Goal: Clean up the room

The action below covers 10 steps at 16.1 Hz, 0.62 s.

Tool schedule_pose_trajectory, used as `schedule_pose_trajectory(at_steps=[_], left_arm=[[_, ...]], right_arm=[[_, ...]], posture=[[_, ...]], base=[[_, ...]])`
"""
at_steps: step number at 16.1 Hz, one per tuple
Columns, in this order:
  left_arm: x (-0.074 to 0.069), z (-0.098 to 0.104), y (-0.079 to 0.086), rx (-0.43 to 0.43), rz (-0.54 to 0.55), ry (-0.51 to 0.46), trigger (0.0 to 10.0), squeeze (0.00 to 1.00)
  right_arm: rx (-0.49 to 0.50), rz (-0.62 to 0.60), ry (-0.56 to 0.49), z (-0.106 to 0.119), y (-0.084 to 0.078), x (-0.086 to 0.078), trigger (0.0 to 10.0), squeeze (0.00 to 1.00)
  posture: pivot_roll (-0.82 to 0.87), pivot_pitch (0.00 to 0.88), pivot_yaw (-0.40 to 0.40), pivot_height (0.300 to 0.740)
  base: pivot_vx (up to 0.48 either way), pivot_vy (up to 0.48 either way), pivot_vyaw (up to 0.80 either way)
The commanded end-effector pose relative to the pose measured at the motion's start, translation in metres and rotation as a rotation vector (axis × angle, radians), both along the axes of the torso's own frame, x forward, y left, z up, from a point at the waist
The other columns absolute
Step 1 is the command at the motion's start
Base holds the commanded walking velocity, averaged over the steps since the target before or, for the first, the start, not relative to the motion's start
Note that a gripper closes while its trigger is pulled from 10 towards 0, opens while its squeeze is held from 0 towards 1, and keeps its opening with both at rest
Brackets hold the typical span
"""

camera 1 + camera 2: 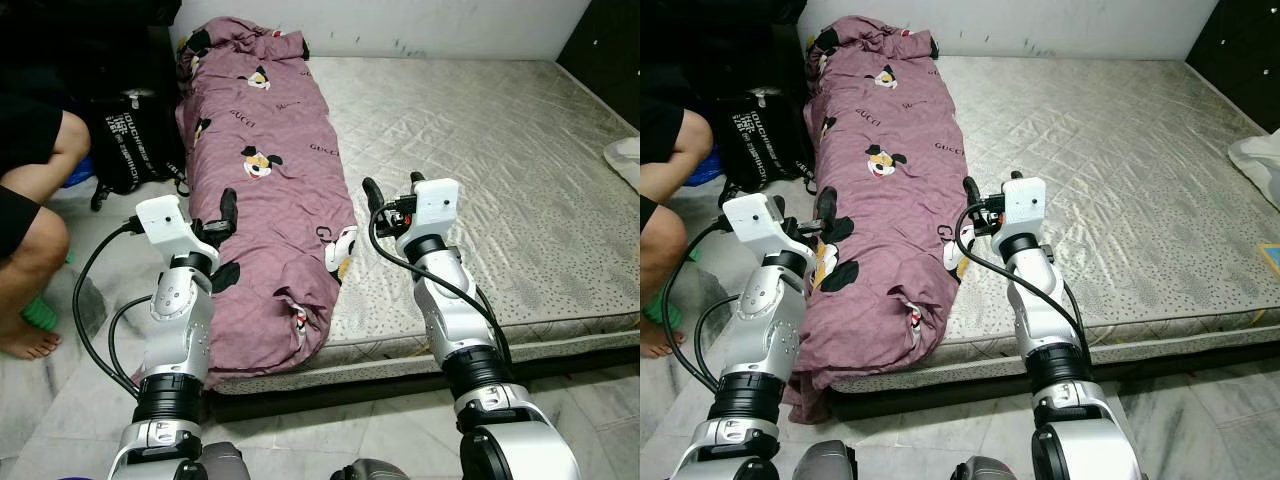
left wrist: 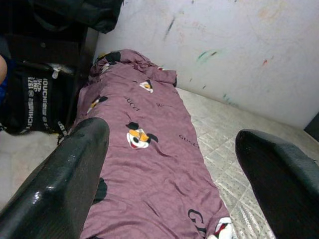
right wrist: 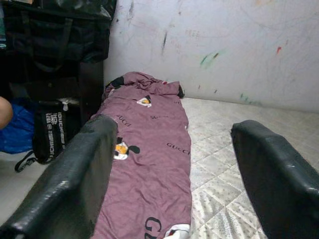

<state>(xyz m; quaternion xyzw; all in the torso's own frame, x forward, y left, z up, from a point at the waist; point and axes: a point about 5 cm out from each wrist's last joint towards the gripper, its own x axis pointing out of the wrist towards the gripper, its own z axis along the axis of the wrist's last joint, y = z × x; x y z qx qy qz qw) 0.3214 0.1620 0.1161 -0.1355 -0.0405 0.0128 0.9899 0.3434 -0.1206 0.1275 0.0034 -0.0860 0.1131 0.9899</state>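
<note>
**Both grippers open over the bed, nothing held**

Purple blanket [image 1: 268, 190] lies in a long rumpled strip down the robot's left side of the mattress [image 1: 480, 170]. Far end is bunched against the white wall [image 2: 239, 55]; near end hangs over the mattress's front edge toward the tiled floor [image 1: 330, 430]. Cartoon mouse prints and lettering all over it.

Left gripper [image 1: 214, 228] hovers over the near part of the blanket, by its outer edge. Wrist view shows its two black fingers [image 2: 65, 184] spread wide, with blanket visible through the gap. Nothing between them. No fingertip touches the fabric.

Right gripper [image 1: 392, 196] sits just beside the blanket's inner edge, above bare mattress. Its fingers [image 3: 70, 184] are spread wide too, gap empty, looking up the bed along the blanket toward the wall.

Mattress is a grey quilted slab, bare apart from the blanket and something white [image 1: 625, 160] at its right edge, cut off by the frame.

On the robot's left, a person crouches on the floor, knee [image 1: 35, 245] and bare foot [image 1: 25, 340] showing. Black bag with white print [image 1: 135, 140] stands on the floor between the person and the blanket, against dark furniture [image 3: 55, 45].
</note>
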Motion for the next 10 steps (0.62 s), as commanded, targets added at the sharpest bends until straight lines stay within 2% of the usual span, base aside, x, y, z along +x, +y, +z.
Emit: schedule_pose_trajectory(at_steps=[1, 8, 9, 10], left_arm=[[0.0001, 0.0033, 0.0003, 0.0, 0.001, -0.006, 10.0, 1.0], [0.0011, 0.0012, 0.0004, -0.005, 0.018, 0.021, 10.0, 1.0], [0.0013, 0.0019, -0.0011, 0.0, 0.008, 0.019, 10.0, 0.72], [0.0016, 0.0022, -0.0022, 0.0, 0.001, 0.019, 10.0, 0.25]], right_arm=[[0.001, -0.002, 0.001, 0.0024, -0.0009, 0.0019, 10.0, 1.0], [-0.012, 0.002, 0.006, 0.0027, -0.0002, 0.0032, 10.0, 1.0], [-0.026, 0.0, 0.007, 0.0026, -0.0001, 0.0035, 10.0, 1.0], [-0.039, -0.002, 0.007, 0.0026, 0.0, 0.0037, 10.0, 0.95]], posture=[[0.01, 0.0, -0.091, 0.74], [0.01, 0.0, -0.098, 0.74], [0.01, 0.0, -0.099, 0.74], [0.01, 0.0, -0.099, 0.74]], base=[[0.0, 0.0, 0.0], [0.0, 0.0, 0.0], [0.0, 0.0, 0.0], [0.0, 0.0, 0.0]])
